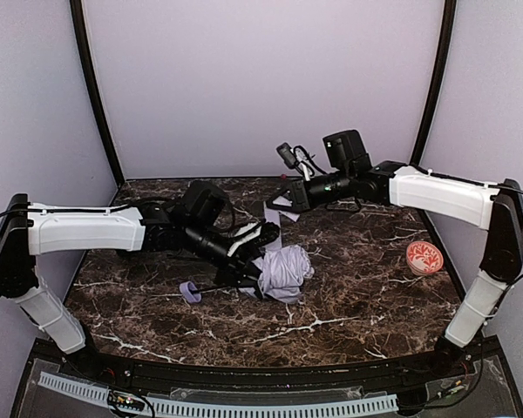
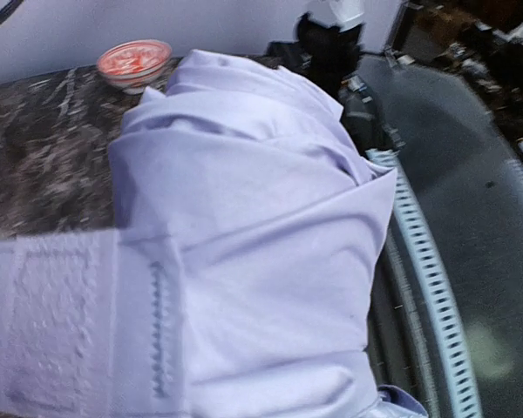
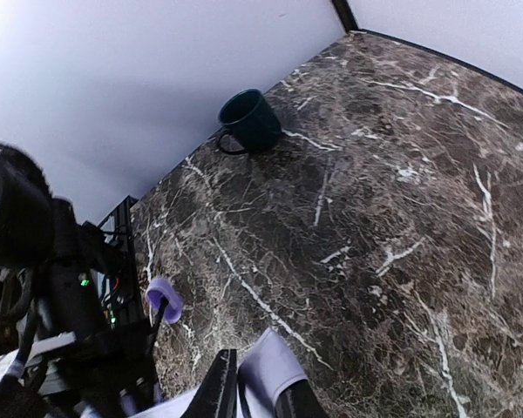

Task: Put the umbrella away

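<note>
Folding umbrella (image 1: pixel 286 272), pale lavender fabric bunched into a loose bundle, is held mid-frame above the dark brown, white-veined marble table (image 1: pixel 357 305). Its small lavender handle (image 1: pixel 190 292) on a thin black shaft (image 1: pixel 218 287) sticks out to the lower left of the bundle. Left gripper (image 1: pixel 253 254) comes in from the left, jaws partway apart and clamped on the bundle's left end; fabric fills its wrist view. A flat lavender strap (image 1: pixel 272 222) rises from the bundle to the right gripper (image 1: pixel 281 202), jaws nearly together, pinching the strap end. Red-and-white patterned bowl (image 1: pixel 424 257) sits well apart, at the right edge. Dark green mug (image 3: pixel 248 120) stands near the wall, upper middle of the right wrist view.
</note>
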Controlling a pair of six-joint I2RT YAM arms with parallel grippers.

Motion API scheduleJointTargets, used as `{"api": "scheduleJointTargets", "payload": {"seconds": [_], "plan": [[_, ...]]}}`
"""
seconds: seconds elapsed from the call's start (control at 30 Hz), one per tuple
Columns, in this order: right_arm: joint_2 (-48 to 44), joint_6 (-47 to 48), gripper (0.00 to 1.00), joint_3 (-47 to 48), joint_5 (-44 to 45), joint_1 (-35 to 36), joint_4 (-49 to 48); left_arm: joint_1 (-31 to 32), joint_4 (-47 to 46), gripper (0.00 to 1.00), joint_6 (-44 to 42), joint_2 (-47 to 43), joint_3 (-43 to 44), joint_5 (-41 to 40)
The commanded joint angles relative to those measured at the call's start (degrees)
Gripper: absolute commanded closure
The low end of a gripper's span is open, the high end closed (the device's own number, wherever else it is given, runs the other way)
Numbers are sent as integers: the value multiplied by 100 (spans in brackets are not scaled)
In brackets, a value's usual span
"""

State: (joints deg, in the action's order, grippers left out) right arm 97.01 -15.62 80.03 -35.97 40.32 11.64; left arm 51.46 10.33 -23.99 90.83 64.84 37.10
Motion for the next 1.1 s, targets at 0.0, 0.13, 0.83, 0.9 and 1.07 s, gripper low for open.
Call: {"api": "scheduleJointTargets", "payload": {"seconds": [0.0, 0.13, 0.83, 0.9, 1.07], "plan": [[131, 529, 77, -418, -289, -301, 222, 189, -676, 100, 1497, 40, -258, 2658], [-100, 806, 68, -1318, -420, -318, 182, 145, -1018, 100, 1995, 68, -470, 2949], [-2365, 2124, 28, -4576, -533, -236, -3398, -40, 793, 100, 1279, 843, 837, 3534], [-2241, 2124, 28, -4608, -533, -7, -3741, -40, 1196, 100, 1056, 912, 1110, 3441], [-1677, 2124, 28, -4401, -533, 226, -4217, -40, 1732, 100, 758, 982, 1625, 3236]]}}
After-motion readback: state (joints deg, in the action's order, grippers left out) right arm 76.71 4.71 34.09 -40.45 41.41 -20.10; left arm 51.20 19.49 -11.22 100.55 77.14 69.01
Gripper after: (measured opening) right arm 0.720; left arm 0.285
